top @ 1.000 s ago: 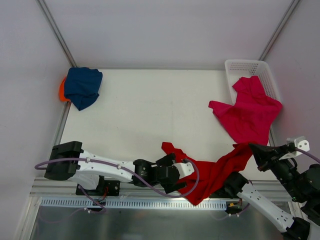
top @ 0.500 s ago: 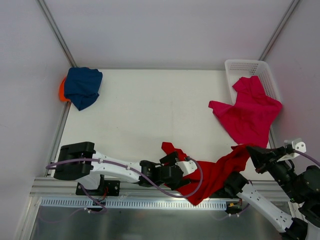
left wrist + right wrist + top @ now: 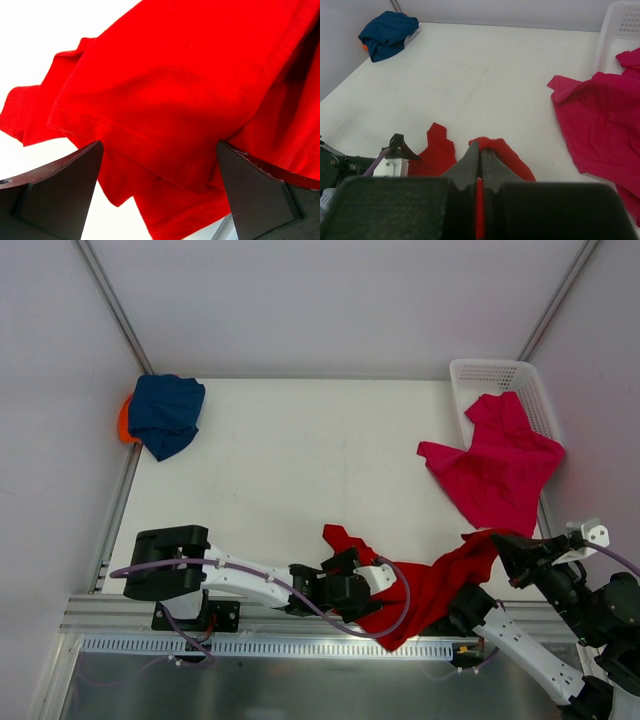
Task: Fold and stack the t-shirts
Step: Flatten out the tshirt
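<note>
The left tool [image 3: 159, 150], jaws apart, reaches low over the red t-shirt [image 3: 430, 585]; the raised right tool [image 3: 480, 152] pinches its edge.

A white lattice basket [image 3: 482, 374] stands at the far right corner of the white table [image 3: 300, 460]. A ribbed metal rail [image 3: 270, 646] runs along the table's near edge.

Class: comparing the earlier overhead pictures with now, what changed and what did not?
The left arm slid rightward along the near edge, its open left gripper edging over the bright red cloth t-shirt. The right gripper, shut on that shirt, drew slightly nearer. Magenta-pink t-shirt, navy blue t-shirt, orange t-shirt, white lattice basket: unmoved.
</note>
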You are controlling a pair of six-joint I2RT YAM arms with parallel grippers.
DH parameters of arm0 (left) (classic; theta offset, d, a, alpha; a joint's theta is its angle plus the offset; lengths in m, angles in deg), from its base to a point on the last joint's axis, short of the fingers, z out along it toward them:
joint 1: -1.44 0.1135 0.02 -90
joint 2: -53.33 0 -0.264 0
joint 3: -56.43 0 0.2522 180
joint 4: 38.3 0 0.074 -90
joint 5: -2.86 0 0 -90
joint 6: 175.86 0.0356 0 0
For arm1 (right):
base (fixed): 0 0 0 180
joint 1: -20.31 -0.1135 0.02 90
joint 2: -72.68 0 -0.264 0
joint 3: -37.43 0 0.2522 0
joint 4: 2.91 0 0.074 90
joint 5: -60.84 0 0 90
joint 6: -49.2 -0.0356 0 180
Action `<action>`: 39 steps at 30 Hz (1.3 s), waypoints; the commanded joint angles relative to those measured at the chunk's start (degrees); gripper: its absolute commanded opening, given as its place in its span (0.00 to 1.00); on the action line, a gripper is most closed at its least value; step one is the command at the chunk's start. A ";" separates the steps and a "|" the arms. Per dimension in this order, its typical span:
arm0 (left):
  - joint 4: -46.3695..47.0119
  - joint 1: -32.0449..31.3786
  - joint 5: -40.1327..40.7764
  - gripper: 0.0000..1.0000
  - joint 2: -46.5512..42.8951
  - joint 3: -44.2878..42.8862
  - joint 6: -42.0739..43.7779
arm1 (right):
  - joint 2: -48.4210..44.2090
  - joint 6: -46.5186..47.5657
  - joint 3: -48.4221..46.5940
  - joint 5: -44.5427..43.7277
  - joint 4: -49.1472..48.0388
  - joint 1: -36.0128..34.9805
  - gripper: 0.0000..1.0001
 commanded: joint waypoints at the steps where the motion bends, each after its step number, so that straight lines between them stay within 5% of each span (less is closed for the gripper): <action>1: 0.50 -1.55 -0.54 0.97 0.87 -1.79 -2.16 | -0.89 -0.83 0.62 0.11 -0.94 -0.41 0.00; 14: -8.46 -6.48 5.00 0.96 5.79 -10.13 -5.58 | -1.07 -0.83 1.77 -0.33 -0.94 -0.50 0.00; 19: -10.30 -6.57 5.62 0.79 7.64 -11.89 -6.64 | -1.68 -0.92 2.38 -0.60 -0.86 -0.32 0.00; 31: -12.24 -6.39 9.31 0.73 8.70 -13.30 -7.08 | -1.33 -1.44 3.26 -0.33 -0.94 -0.41 0.00; 38: -12.95 -5.95 10.98 0.52 7.29 -12.87 -6.91 | -0.80 -2.15 4.84 0.37 -1.21 -0.41 0.01; 39: -12.95 -5.87 11.33 0.42 7.20 -12.78 -6.99 | -0.80 -2.23 5.02 0.28 -1.38 -0.41 0.00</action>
